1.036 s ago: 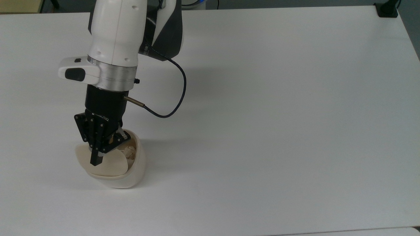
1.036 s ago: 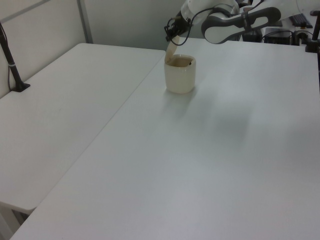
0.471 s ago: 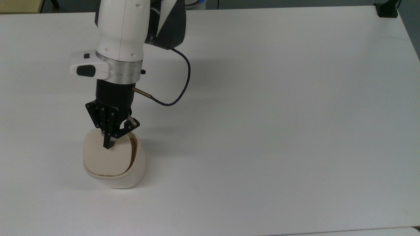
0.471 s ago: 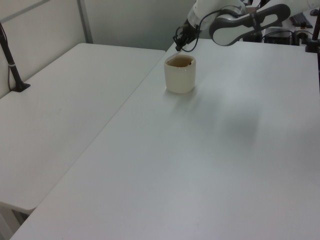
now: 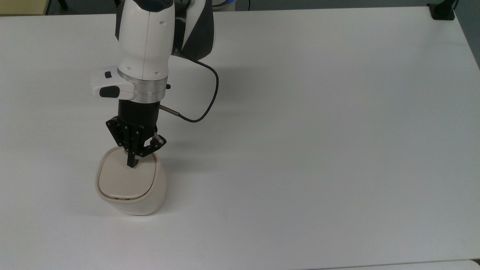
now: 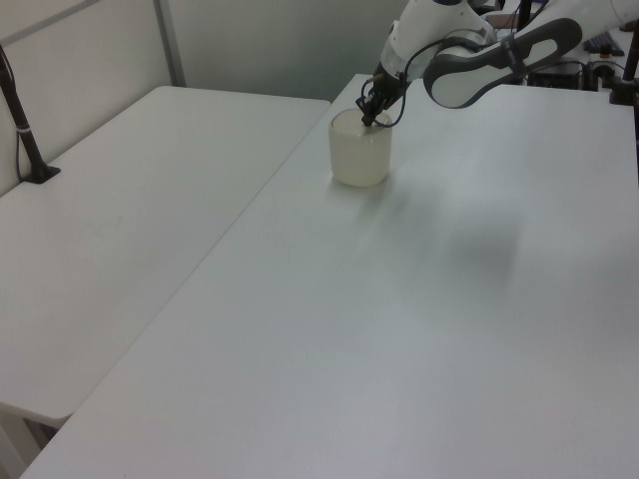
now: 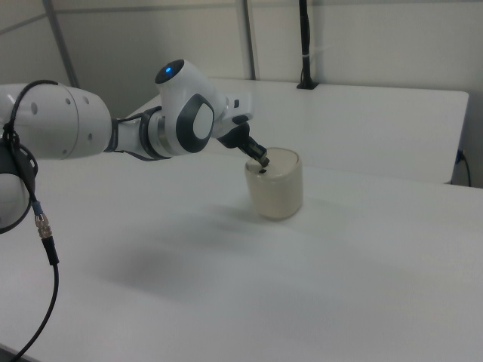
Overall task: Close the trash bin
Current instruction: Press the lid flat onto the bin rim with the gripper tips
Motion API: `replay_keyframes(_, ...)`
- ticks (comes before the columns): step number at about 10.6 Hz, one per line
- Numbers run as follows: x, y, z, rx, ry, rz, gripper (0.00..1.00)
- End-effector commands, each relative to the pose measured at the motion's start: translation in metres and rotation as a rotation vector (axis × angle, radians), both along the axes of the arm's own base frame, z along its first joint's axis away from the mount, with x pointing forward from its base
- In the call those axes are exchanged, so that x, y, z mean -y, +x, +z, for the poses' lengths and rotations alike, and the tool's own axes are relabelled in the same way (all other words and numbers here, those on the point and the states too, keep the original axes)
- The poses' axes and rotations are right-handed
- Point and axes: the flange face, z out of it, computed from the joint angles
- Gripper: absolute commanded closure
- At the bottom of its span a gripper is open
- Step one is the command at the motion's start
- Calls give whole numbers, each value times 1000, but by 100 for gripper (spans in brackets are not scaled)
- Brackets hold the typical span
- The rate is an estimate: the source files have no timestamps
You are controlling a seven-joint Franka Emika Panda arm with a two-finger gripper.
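The cream-white trash bin point(image 5: 149, 198) stands on the white table at the top view's lower left. Its beige lid point(image 5: 120, 181) lies flat inside the rim, so nothing of the inside shows. My gripper point(image 5: 132, 164) points down with its fingers together, and the tip rests on the far edge of the lid. In the left view the trash bin point(image 6: 359, 158) sits at the table's far end with my gripper point(image 6: 370, 121) on its top. From the right view, the gripper point(image 7: 263, 163) comes in from the left onto the trash bin point(image 7: 276, 188).
A dark cable point(image 5: 205, 108) loops off my wrist above the table. A black clamp post point(image 5: 442, 10) stands at the top view's far right corner. A second table point(image 6: 120, 239) with another black post point(image 6: 22, 130) adjoins on the left view's left.
The lid stood tilted up a second ago and now lies flat. My gripper moved toward the top view's right and upper side, following the lid down.
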Motion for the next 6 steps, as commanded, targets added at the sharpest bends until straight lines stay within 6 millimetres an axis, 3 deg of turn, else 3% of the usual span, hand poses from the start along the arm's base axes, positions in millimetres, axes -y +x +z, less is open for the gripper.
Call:
replay_keyframes(1, -1, -12, -17, -58, -5, 18, 100)
replay_keyframes(3, 9, -26, 36, -53, 2, -25, 100)
replay_keyframes(6, -2, -64, 113, -117, 65, -77, 100)
